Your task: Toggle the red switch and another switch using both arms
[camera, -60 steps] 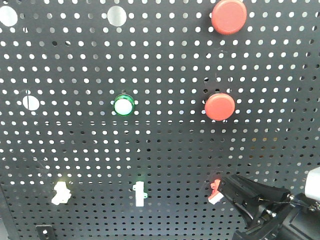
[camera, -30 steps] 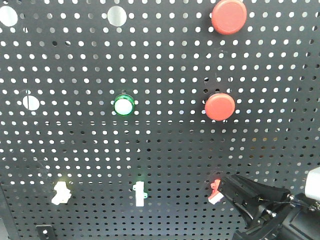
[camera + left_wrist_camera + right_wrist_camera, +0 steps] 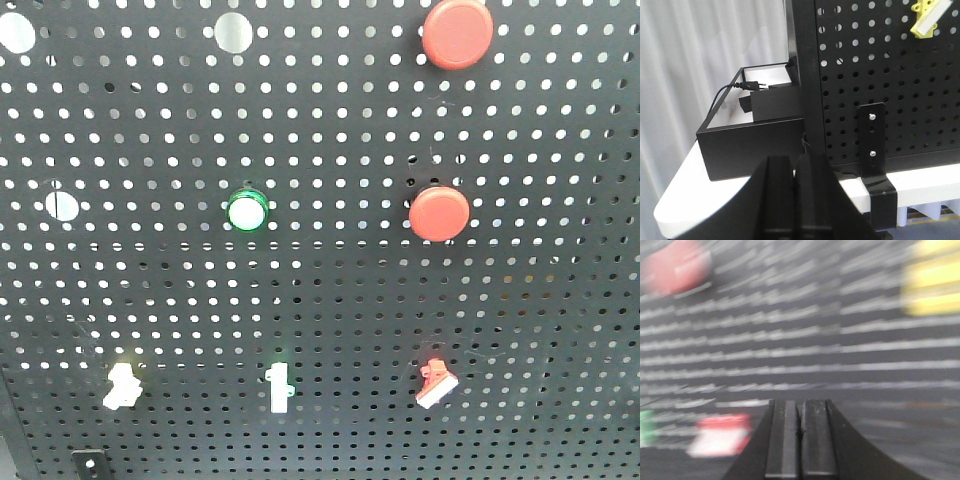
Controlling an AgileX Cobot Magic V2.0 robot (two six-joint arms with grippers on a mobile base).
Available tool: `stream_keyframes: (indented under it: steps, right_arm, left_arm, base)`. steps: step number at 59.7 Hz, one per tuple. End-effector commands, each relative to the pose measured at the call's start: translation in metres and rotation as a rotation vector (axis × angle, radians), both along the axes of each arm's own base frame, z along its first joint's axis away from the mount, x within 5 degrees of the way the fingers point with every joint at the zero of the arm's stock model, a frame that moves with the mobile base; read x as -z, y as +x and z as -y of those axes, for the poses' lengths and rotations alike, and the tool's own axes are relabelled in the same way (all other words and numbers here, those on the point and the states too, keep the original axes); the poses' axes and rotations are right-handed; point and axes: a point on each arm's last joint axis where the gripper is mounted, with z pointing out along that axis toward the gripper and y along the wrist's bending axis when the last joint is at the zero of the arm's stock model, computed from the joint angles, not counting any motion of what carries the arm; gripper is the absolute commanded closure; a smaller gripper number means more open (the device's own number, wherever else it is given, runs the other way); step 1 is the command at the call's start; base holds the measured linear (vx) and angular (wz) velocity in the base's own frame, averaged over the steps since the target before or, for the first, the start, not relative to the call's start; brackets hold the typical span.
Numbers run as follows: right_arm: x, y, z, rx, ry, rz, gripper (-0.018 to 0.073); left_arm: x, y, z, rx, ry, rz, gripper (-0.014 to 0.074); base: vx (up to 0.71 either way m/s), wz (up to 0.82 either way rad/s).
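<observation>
The red switch [image 3: 435,384] sits low on the right of the black pegboard [image 3: 330,280], with nothing touching it in the front view. The other switch, a white lever on a pale yellow base [image 3: 120,386], is low on the left and also shows at the top right of the left wrist view [image 3: 927,18]. My left gripper [image 3: 796,165] is shut and empty, well below and left of that lever. My right gripper [image 3: 800,407] is shut and empty; the red switch [image 3: 720,441] appears blurred to its lower left.
Two big round red buttons [image 3: 457,32] [image 3: 439,212], a green-ringed button [image 3: 246,211] and a straight white toggle with green base [image 3: 279,388] share the board. A black box [image 3: 752,135] with a plug stands left of the board, by a bracket [image 3: 873,150].
My right gripper, which stood just right of the red switch, has pulled back out of the front view. The red switch's lever still looks tilted the same way.
</observation>
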Motion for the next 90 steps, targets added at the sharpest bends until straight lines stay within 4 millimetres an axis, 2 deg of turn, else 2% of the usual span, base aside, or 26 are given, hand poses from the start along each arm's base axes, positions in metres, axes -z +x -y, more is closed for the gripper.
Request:
stream_keyframes:
  steps: [1, 10, 24, 90]
  right_arm:
    - [0.007, -0.014, 0.008, 0.094, -0.013, 0.081, 0.0566]
    - [0.059, -0.032, 0.012, 0.143, -0.019, 0.016, 0.0566]
    - [0.092, -0.034, 0.015, 0.173, -0.056, -0.349, 0.0566]
    - [0.092, -0.034, 0.015, 0.173, -0.057, -0.357, 0.0566]
  left_arm:
    - [-0.001, -0.001, 0.0, 0.001, -0.025, 0.075, 0.0594]
    - [-0.001, -0.001, 0.0, 0.001, -0.025, 0.075, 0.0594]
    - [-0.002, -0.001, 0.0, 0.0, -0.025, 0.076, 0.0594]
    - [-0.002, -0.001, 0.0, 0.0, -0.025, 0.076, 0.0594]
  base:
    - [0.0, 0.0]
    - [0.0, 0.0]
    - [0.0, 0.0]
    - [0.0, 0.0]
